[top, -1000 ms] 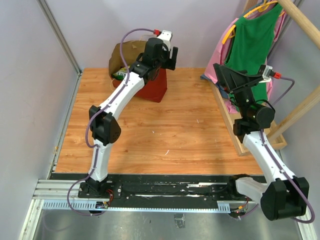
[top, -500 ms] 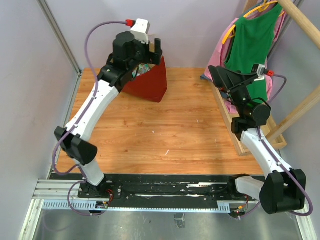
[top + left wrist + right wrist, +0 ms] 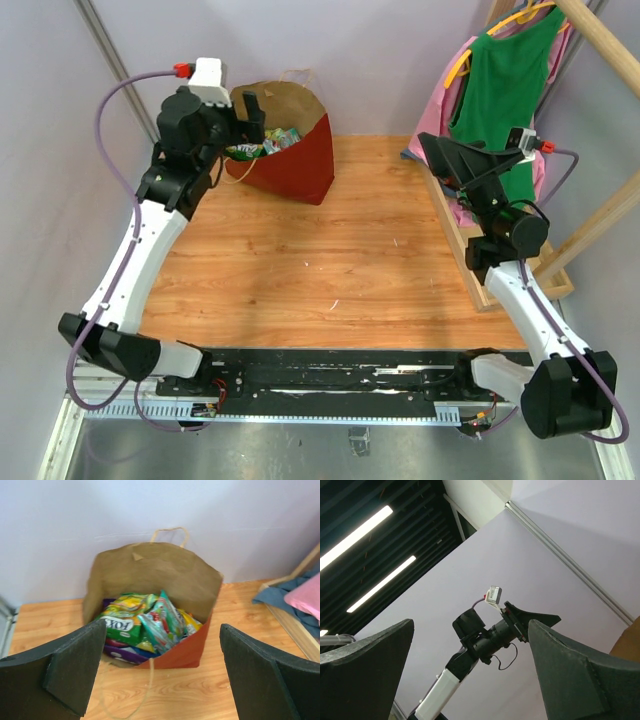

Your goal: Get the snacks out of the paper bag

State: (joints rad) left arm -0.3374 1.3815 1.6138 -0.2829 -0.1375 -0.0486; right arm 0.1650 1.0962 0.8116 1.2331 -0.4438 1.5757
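Left wrist: snacks (image 3: 145, 625) inside paper bag (image 3: 150, 575)

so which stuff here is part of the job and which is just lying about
Job: paper bag, snacks inside it.
Just lying about: green garment, pink cloth, wooden rack.

The wood-grain worktop (image 3: 330, 260) carries a red paper bag (image 3: 305, 165) standing toward eleven o'clock, near the far edge, its mouth open upward; a pale wooden frame (image 3: 447, 222) lies along the three o'clock edge.
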